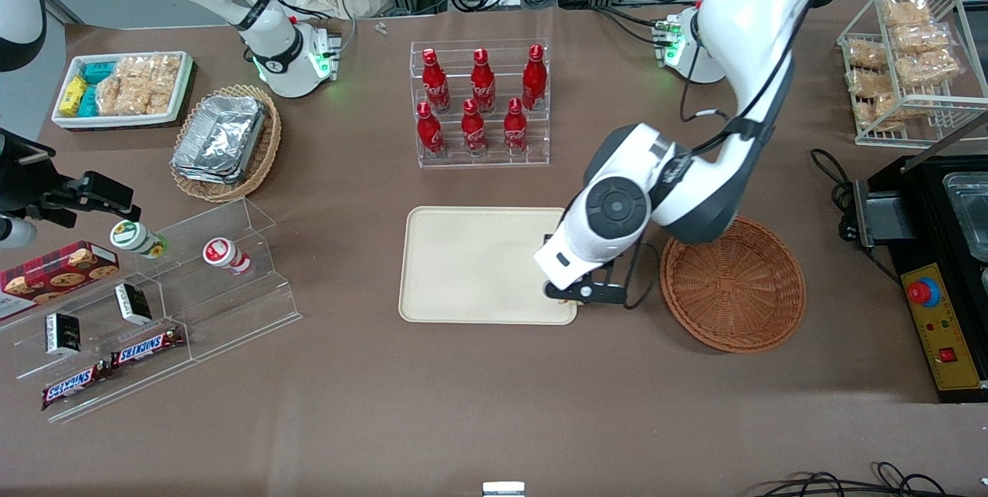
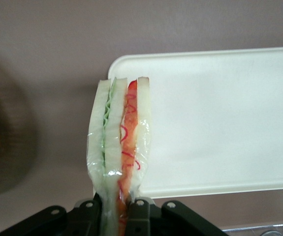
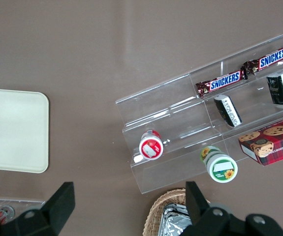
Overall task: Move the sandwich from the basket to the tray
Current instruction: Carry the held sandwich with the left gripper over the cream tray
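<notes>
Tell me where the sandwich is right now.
The sandwich is clamped in the gripper, held above the edge of the tray nearest the basket, which is now empty.

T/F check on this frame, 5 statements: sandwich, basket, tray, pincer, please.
1. The pincer is shut on the sandwich. True.
2. The sandwich lies in the basket. False: the basket shows nothing inside; the sandwich is in the pincer's grip.
3. The pincer is over the tray's edge on the basket's side. True.
4. The sandwich already rests flat on the tray. False: it is held edge-on, layers showing, with the tray's rim below it.
5. The tray holds red bottles. False: the red bottles stand in a clear rack farther from the front camera.
</notes>
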Controlling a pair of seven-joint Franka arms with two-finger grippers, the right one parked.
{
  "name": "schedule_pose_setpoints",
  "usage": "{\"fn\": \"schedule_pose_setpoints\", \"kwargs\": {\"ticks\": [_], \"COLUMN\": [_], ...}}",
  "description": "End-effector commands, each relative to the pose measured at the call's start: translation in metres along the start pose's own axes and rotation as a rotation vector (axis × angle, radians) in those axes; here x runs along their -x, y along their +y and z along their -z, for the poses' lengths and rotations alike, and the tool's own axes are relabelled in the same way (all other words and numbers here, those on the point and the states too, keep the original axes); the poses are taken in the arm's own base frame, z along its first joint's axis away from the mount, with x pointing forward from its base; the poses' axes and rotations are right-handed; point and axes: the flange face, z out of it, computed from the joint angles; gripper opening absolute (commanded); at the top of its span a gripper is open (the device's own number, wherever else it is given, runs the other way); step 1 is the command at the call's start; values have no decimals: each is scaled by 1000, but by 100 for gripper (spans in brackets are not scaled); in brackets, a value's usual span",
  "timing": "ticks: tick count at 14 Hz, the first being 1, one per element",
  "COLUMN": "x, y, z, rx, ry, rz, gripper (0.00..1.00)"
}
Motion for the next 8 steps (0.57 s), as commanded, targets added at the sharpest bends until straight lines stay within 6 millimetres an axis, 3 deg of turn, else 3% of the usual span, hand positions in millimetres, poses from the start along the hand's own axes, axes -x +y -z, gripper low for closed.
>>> {"fn": "schedule_pose_setpoints", "kwargs": {"ticks": [1, 5, 8], "x": [-3, 8, 4], "y": [13, 30, 31], "z": [-7, -36, -62], "rx": [21, 16, 27], "ry": [16, 4, 0], "rz": [20, 21, 29], "gripper": [0, 0, 0]}}
